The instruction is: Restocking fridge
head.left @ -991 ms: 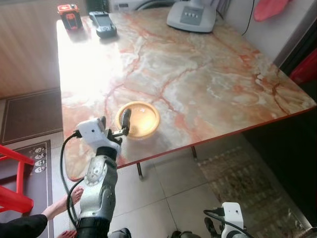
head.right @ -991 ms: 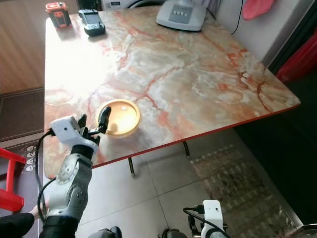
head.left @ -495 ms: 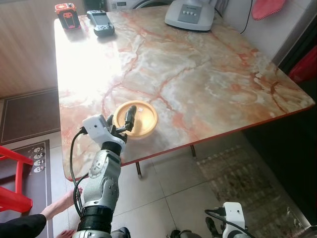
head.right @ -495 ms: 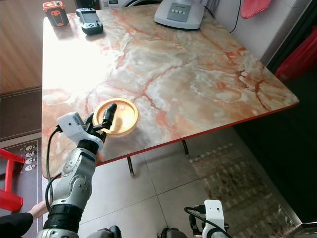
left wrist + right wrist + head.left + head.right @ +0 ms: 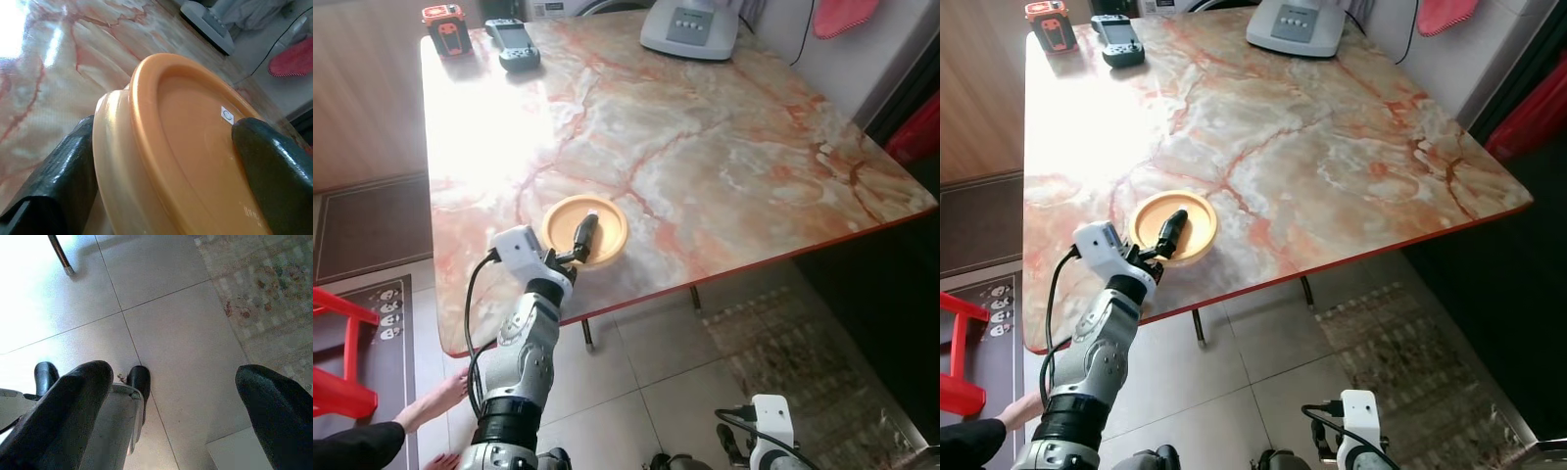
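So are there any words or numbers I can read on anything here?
No words or numbers can be read.
Small white sticker on the orange bowl, held between the left claw's fingers: a round mark, too small to read.
Grey device at the table's far end: buttons, labels too small.
Red gadget and dark handset: any print too blurred.

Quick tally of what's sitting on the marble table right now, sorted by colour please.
Orange: 1, the round container that the left claw straddles.
Red and black: 1, the small box at the far corner.
Dark grey: 1, the handheld device beside it.
Light grey: 1, the appliance at the far edge.
Total: 4
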You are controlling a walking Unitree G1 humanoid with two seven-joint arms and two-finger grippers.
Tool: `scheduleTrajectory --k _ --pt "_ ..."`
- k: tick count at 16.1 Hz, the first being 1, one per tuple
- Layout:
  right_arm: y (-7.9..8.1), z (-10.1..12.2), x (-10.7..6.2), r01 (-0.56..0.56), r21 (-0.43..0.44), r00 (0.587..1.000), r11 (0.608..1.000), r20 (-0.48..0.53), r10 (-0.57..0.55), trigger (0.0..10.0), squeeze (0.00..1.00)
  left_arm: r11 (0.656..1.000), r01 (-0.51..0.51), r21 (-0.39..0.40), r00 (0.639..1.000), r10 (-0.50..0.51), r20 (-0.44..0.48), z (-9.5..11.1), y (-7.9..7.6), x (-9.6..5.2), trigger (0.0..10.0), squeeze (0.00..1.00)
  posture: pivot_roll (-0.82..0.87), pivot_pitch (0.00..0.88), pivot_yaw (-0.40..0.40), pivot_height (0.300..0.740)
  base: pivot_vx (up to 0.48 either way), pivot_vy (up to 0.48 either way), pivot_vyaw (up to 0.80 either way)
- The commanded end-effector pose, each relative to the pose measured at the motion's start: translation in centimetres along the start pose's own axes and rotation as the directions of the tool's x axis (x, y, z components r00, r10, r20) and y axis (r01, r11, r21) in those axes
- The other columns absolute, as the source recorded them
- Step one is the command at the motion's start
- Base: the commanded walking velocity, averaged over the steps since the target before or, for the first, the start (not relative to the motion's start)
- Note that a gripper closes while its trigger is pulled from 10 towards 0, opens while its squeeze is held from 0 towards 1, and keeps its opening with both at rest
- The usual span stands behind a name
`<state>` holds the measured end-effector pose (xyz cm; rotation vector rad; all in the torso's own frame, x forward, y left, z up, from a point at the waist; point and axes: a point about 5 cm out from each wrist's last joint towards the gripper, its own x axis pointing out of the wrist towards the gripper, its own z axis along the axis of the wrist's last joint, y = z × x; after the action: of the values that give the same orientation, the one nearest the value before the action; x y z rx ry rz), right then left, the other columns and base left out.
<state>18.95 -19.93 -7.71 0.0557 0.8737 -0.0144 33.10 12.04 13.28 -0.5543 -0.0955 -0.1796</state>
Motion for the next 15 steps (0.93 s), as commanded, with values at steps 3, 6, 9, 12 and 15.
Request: scheduleTrajectory --k 3,6,9,12,15 --pt "-0.2 -0.8 -0.2 0.011 0.003 1.0 1.0 -0.026 -0.011 10.0 0.0 1.0 -0.016 0.001 0.999 0.016 -0.046 -1.0 0.2 -0.1 0.0 0.0 -0.03 0.181 -0.066 0.74 0.0 0.0 0.0" --pt "-0.4 -0.9 -0.3 0.015 0.003 1.0 1.0 -0.027 -0.015 10.0 0.0 1.0 -0.017 0.017 0.999 0.017 -0.03 -0.7 0.3 0.0 0.0 0.0 -0.03 0.181 -0.067 0.74 0.0 0.0 0.0" --pt "-0.4 -0.9 -0.3 0.015 0.003 1.0 1.0 -0.027 -0.015 10.0 0.0 1.0 -0.017 0.017 0.999 0.017 -0.03 -0.7 0.3 0.0 0.0 0.0 -0.03 0.181 -0.067 0.74 0.0 0.0 0.0" --pt "-0.4 -0.8 -0.3 0.015 -0.001 1.0 1.0 -0.026 -0.015 10.0 0.0 0.998 -0.042 0.046 0.999 0.042 0.01 0.0 0.7 0.0 0.0 0.0 -0.03 0.184 -0.071 0.74 0.0 0.0 0.0" --pt "-0.5 -0.9 -0.3 0.017 -0.003 1.0 1.0 -0.027 -0.017 10.0 0.0 0.997 -0.074 0.029 0.996 0.072 0.046 0.4 0.8 -0.1 0.0 0.0 -0.03 0.183 -0.075 0.74 0.0 0.0 0.0"
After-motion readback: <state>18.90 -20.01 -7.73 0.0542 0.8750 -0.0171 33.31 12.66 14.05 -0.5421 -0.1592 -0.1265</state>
